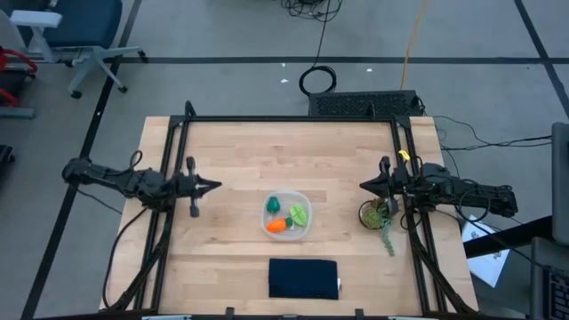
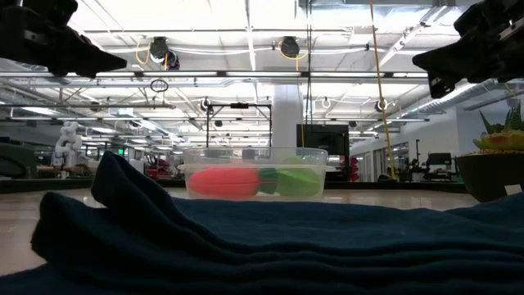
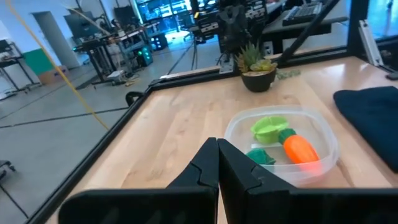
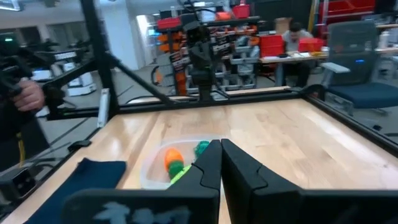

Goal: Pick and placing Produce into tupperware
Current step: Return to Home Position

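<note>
Three small toy foods (image 1: 298, 214) are seen inside the clear plastic tub (image 1: 291, 196). The left pincer (image 1: 212, 186) and right pincer (image 1: 365, 186) are pressed together, well apart from the tub. The spiky potted plant (image 1: 375, 214) near the tub could be bumped if the right arm is swung low.

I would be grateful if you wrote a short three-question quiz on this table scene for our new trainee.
1. True or false: the carrot lies inside the tupperware.
2. Which thing stands nearest the right hand? A) potted plant B) carrot C) tupperware
3. Fill in: the fingers of the left hand are ___ (open or shut).

Key: 1 true; 2 A; 3 shut.
</note>
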{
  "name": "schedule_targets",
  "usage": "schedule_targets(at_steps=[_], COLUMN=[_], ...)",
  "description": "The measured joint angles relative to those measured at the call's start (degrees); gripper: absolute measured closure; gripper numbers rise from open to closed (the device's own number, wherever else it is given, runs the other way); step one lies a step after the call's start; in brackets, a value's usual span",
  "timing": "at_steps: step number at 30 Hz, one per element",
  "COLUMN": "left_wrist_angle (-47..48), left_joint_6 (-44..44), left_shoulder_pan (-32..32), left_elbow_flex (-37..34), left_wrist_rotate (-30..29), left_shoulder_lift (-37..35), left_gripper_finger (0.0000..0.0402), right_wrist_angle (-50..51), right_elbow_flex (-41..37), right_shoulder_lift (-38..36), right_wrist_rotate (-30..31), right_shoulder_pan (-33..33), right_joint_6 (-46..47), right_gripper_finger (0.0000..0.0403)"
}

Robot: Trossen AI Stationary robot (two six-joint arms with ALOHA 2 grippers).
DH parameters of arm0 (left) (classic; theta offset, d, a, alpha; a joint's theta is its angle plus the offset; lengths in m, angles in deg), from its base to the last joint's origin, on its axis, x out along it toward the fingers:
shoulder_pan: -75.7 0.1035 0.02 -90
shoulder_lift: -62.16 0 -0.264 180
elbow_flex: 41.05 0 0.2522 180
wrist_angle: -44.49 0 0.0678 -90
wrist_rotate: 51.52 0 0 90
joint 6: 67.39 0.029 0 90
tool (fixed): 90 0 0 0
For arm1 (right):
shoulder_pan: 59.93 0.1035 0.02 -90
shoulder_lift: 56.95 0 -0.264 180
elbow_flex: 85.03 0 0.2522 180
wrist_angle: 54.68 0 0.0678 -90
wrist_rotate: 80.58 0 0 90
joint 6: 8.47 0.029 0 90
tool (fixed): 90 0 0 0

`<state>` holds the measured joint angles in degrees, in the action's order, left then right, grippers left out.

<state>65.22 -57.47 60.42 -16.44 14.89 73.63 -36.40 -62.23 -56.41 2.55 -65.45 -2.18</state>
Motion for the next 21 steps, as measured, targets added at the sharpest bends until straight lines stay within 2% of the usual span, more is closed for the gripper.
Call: schedule_targets(at_steps=[4,16,21], left_wrist_angle=[-0.11,-2.27,-3.37], left_joint_6=[1.61,8.60,12.91], left_shoulder_pan=[-1.62,-4.56,-2.63], left_elbow_flex=[0.00,0.00,0.02], left_wrist_rotate=[0.10,-0.39,3.92], left_shoulder_lift=[-0.26,-7.02,-7.48], left_gripper_finger=[0.0402,0.0402,0.0402], right_wrist_angle=[-0.01,-3.20,-4.06], right_elbow_flex=[-0.02,-0.04,-0.04], right_shoulder_lift=[0.00,-0.07,-0.04], right_wrist_rotate=[-3.90,-3.96,-4.24], right_shoulder_pan=[0.01,0.02,0.02], right_joint_6=[-0.08,-0.09,-1.28], right_gripper_finger=[0.0403,0.0403,0.0403])
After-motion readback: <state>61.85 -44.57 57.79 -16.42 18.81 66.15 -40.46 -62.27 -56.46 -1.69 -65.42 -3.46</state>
